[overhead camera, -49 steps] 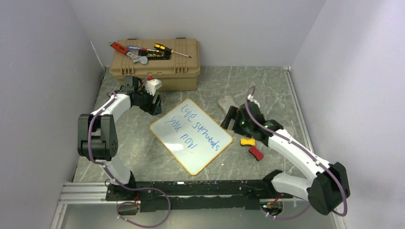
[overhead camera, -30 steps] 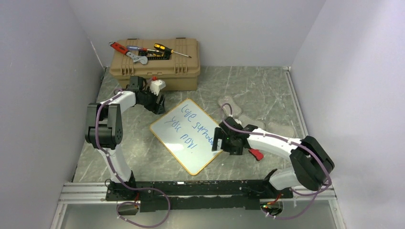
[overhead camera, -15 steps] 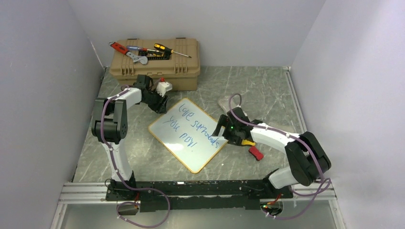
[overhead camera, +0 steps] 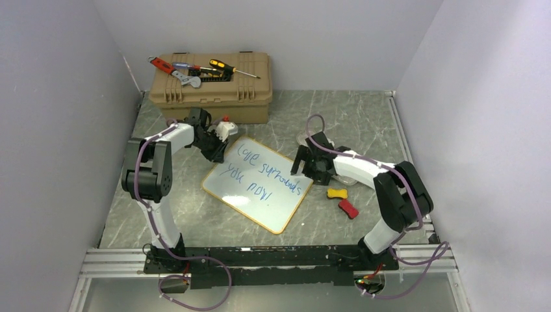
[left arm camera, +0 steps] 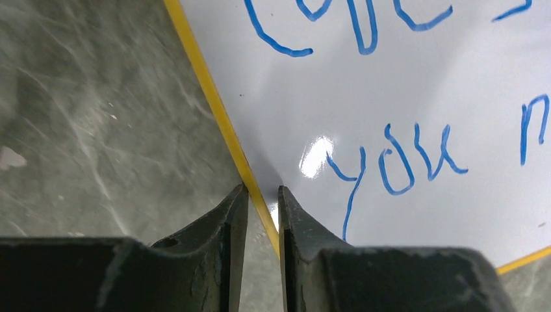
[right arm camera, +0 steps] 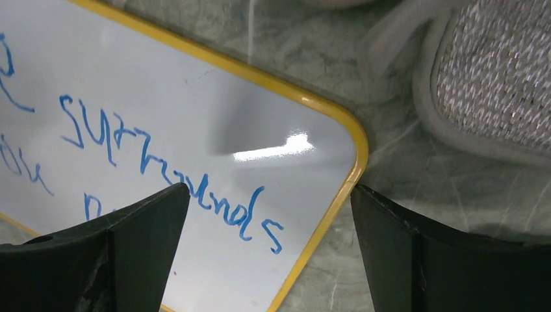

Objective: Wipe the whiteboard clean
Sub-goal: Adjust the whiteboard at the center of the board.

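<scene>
The whiteboard (overhead camera: pixel 256 185) lies flat on the bench (overhead camera: pixel 364 117), its writing not yet erased. The left hand (left arm camera: pixel 260 188) is nearly closed astride the frame edge, presumably to anchor the board; a firm grip cannot be confirmed. The right hand (right arm camera: pixel 268 190), fully open and empty, straddles the opposite corner.

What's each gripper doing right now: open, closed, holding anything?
Left gripper: fingers pinched on the yellow edge of the whiteboard.
Right gripper: open wide, fingers either side of the whiteboard's corner, holding nothing.
</scene>
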`<state>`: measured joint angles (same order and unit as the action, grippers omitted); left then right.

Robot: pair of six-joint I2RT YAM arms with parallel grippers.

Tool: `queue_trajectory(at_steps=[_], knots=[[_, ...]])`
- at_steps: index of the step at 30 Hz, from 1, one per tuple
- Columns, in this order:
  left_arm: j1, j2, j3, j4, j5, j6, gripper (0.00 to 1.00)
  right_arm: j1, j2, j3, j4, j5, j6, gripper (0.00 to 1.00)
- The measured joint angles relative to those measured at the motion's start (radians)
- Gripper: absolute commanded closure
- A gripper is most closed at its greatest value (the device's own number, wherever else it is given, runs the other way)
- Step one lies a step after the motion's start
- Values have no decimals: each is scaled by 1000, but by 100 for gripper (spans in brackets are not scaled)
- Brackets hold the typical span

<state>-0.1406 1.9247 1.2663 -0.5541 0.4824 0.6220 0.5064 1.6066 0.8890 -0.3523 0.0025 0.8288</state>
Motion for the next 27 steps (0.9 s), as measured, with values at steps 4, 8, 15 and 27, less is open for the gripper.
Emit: queue_trajectory(at_steps=[4, 8, 15, 27], knots=[[4, -23, -19, -51, -6, 14, 76, -5, 54, 64, -30, 24, -19, 0], [7, -51, -51, -102, -11, 13, 76, -3, 106, 129, -64, 53, -39, 0], [23, -65, -48, -202, -16, -26, 71, 51, 162, 203, -113, 138, -72, 0], [35, -132, 184, -328, 71, -122, 40, 67, -104, 244, -380, 267, -97, 0]])
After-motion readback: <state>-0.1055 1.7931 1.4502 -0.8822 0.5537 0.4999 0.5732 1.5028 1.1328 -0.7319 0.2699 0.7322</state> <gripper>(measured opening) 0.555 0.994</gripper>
